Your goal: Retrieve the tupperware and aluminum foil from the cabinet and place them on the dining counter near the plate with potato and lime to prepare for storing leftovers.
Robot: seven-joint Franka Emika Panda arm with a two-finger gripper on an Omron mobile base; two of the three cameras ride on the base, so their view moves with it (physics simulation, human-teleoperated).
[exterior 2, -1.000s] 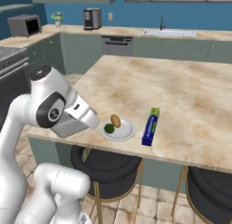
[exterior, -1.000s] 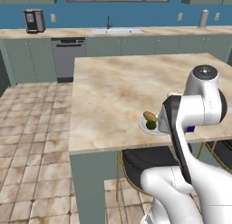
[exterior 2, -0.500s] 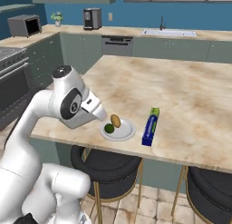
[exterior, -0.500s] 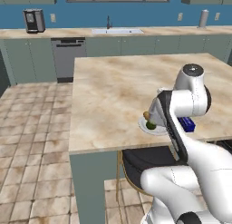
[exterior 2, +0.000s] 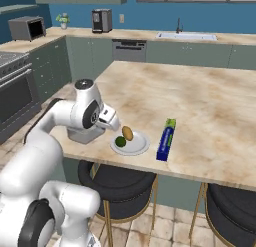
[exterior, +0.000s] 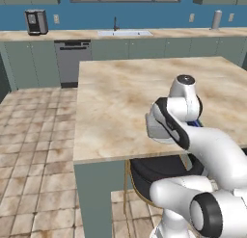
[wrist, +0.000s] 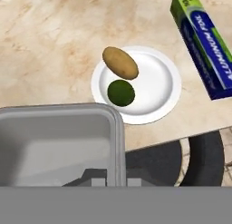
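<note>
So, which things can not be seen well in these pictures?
- Gripper: hand view, its tips show at the bottom, one on each side of the translucent grey plastic container's wall; open or shut, cannot tell.
- White round plate: hidden by the arm in the left base view.
- Dark-blue foil carton: hand view, cut off by the top edge.
</note>
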